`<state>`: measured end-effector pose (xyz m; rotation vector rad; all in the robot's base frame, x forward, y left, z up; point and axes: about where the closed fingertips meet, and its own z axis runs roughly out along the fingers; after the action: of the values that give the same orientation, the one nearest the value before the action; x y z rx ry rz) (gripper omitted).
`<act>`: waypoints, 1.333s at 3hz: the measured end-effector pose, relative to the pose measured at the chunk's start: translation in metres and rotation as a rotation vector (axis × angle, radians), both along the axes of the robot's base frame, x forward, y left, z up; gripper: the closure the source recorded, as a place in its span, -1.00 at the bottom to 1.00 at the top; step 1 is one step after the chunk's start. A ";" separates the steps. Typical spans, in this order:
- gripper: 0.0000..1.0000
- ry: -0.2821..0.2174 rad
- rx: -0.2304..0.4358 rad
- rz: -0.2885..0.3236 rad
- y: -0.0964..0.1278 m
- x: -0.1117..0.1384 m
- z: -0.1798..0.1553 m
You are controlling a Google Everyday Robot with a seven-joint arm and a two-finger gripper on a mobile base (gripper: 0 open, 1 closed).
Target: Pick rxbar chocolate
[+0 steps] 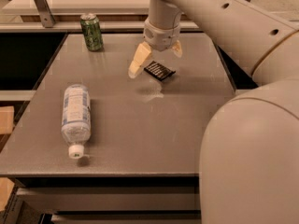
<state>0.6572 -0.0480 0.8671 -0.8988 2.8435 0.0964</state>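
The rxbar chocolate (160,71) is a small flat black bar with thin white lines, lying on the grey table (140,125) right of centre toward the back. My gripper (156,59) hangs just above it, open, with one tan finger (139,60) to the bar's left and the other finger (177,48) at its back right. The bar lies between them, not held.
A green can (92,32) stands at the back left of the table. A clear water bottle (75,117) lies on its side at the front left, cap toward the front edge. My large white arm fills the right side. A dark gap lies left of the table.
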 end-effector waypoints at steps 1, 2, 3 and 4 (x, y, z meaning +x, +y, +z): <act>-1.00 0.012 -0.021 0.026 0.006 0.004 -0.007; -1.00 0.016 -0.046 0.047 0.010 0.013 -0.011; -1.00 0.022 -0.058 0.056 0.010 0.020 -0.018; -1.00 0.028 -0.059 0.052 0.005 0.025 -0.026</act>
<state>0.6823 -0.0435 0.8408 -0.9914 2.8634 0.0313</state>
